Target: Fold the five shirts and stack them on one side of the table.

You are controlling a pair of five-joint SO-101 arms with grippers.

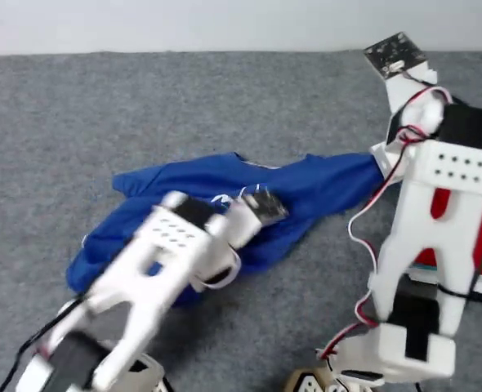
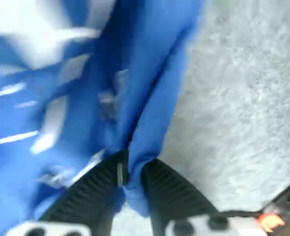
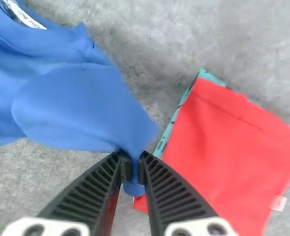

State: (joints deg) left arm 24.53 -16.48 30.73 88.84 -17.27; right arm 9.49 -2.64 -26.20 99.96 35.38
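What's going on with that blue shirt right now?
Both arms have hold of the blue shirt, which is bunched up on the grey table. The left end effector pinches a fold near its middle; the right end effector pinches one end, beside a folded red shirt.

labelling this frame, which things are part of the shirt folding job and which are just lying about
Job: blue shirt, pinched by left gripper and right gripper; red shirt, folded; teal fabric under it.
Just there: grey table.
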